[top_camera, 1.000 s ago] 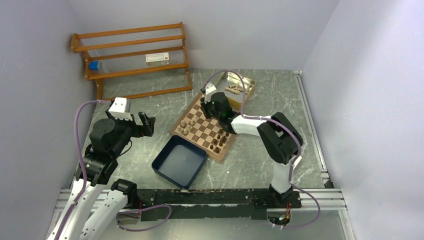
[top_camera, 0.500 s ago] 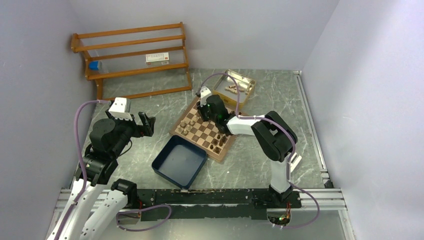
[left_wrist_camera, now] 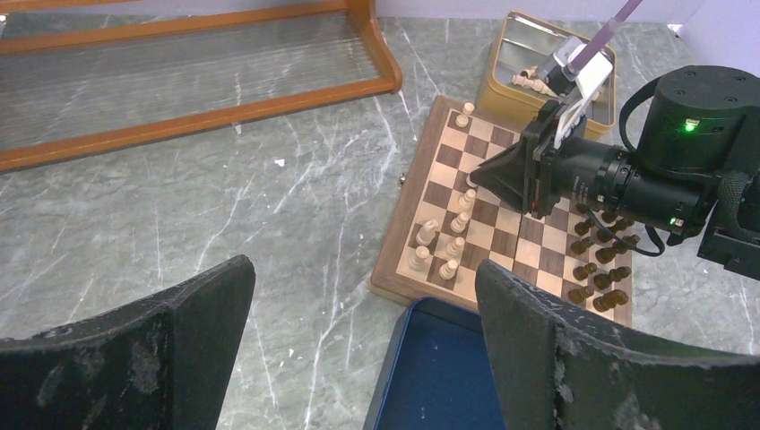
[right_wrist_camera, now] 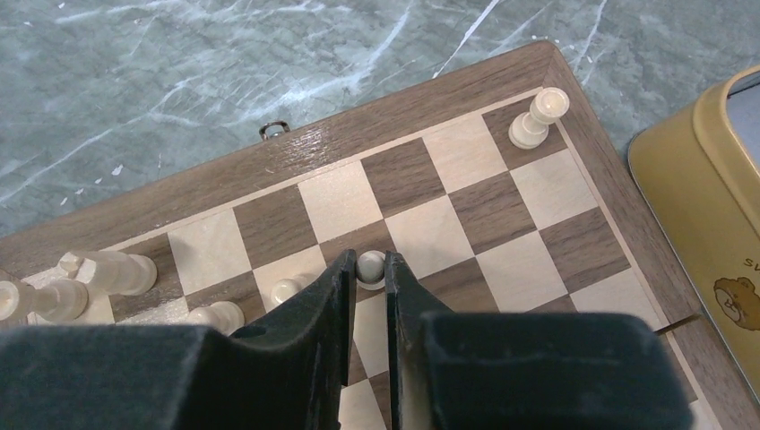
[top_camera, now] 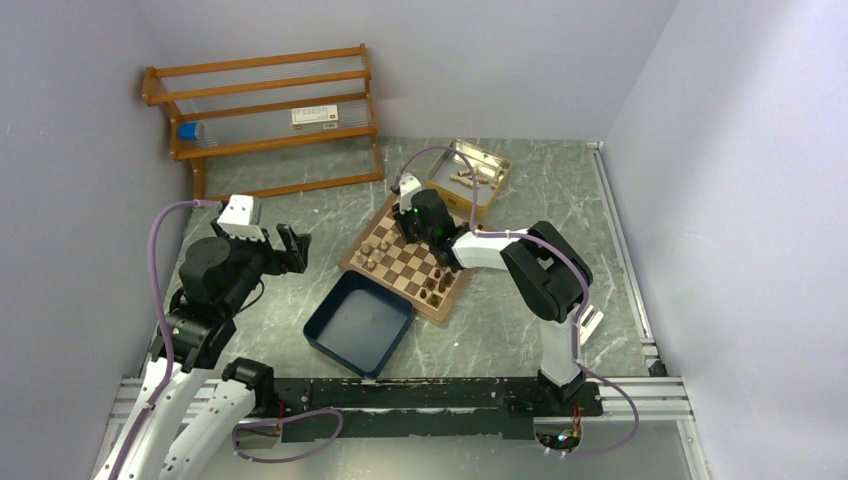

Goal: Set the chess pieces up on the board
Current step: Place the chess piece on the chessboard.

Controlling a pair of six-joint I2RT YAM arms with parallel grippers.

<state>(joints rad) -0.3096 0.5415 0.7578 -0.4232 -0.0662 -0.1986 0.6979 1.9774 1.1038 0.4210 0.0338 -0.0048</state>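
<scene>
1. The board point(top_camera: 395, 268) lay at mid-table, between the navy tray point(top_camera: 358, 322) and the gold tin point(top_camera: 470, 170). Dark pieces point(left_wrist_camera: 596, 269) stood along its right-hand edge and light pieces point(left_wrist_camera: 453, 237) along its left-hand edge.
2. The right gripper point(right_wrist_camera: 366, 270) hung low over the far left part of the board. The left gripper point(left_wrist_camera: 367, 358) hovered well apart over bare table, fingers spread wide and holding nothing.
3. The right fingers point(right_wrist_camera: 336, 287) were drawn nearly together, pinching the round head of a light pawn point(right_wrist_camera: 371, 265) at their very tips.
4. The pawn stood upright on its square, long axis vertical, directly between the tips.
5. My judgement: the next move belonged to the right arm, a small opening and then a straight lift along that axis. Any sideways drift risked toppling the pawn.
</scene>
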